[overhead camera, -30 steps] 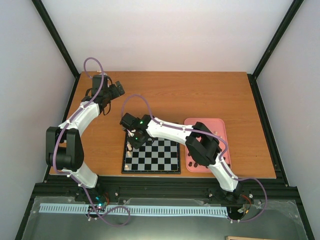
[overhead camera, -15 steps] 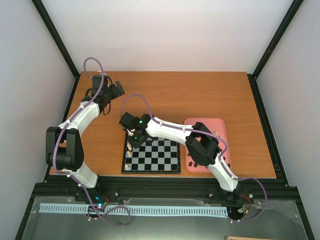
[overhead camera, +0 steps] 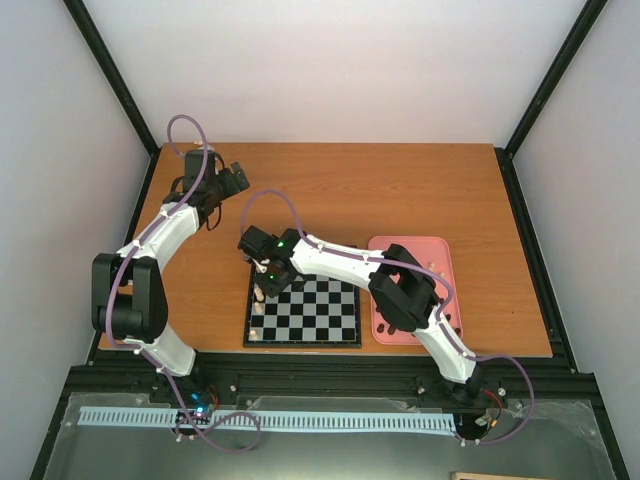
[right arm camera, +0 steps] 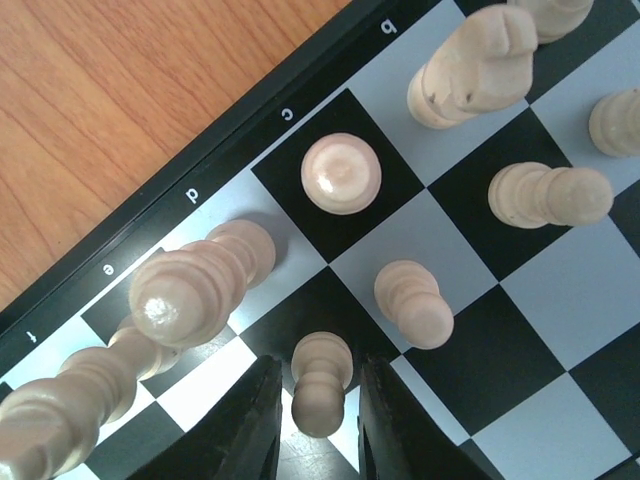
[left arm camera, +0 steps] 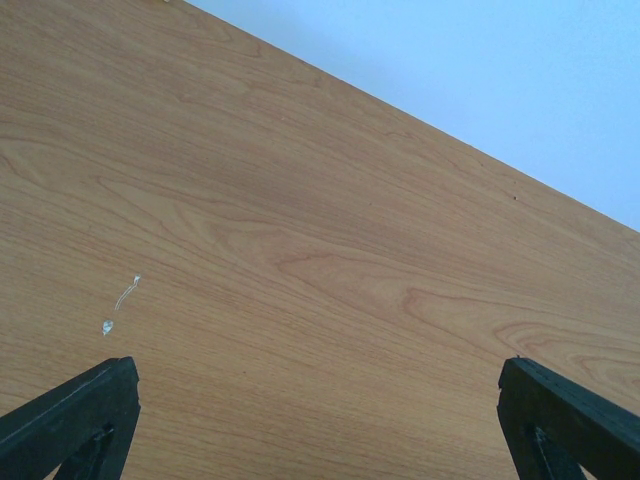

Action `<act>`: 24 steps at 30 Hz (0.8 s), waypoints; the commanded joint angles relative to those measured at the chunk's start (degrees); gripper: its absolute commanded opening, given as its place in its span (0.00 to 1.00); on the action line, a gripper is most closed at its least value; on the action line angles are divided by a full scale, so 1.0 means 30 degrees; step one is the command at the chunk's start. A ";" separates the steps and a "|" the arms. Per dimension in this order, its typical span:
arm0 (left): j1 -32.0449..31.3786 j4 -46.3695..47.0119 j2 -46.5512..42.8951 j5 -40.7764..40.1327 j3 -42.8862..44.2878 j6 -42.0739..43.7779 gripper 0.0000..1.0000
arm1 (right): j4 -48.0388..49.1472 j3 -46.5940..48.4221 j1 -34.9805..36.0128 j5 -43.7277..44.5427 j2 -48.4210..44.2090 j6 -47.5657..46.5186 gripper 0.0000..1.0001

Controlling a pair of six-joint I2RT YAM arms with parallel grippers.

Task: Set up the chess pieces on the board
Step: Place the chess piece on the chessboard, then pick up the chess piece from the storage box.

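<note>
The board (overhead camera: 320, 315) lies at the table's near middle. In the right wrist view several cream chess pieces stand on its corner squares (right arm camera: 470, 330), by the edge lettered b to f. My right gripper (right arm camera: 320, 420) is open, its fingers on either side of a cream pawn (right arm camera: 320, 385) that stands on a black square, with a thin gap on each side. Another pawn (right arm camera: 341, 173) sits on the c square, and a tall piece (right arm camera: 195, 285) is to the left. My left gripper (left arm camera: 320, 420) is open and empty over bare wood at the far left (overhead camera: 232, 178). I cannot make out any dark brown pieces.
A pink tray (overhead camera: 440, 270) lies right of the board, partly under my right arm, with a few small pieces on it. The right arm stretches across the board's far edge. Black frame posts stand at the table's sides.
The right arm's elbow has shifted very slightly. The gripper stays at the board's far left corner and the left arm has not moved.
</note>
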 commanded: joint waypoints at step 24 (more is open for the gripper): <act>0.0136 0.0125 -0.0076 -0.0096 0.0378 0.0164 1.00 | 0.1103 -0.9001 -0.1812 0.5164 -0.9555 0.1944 0.53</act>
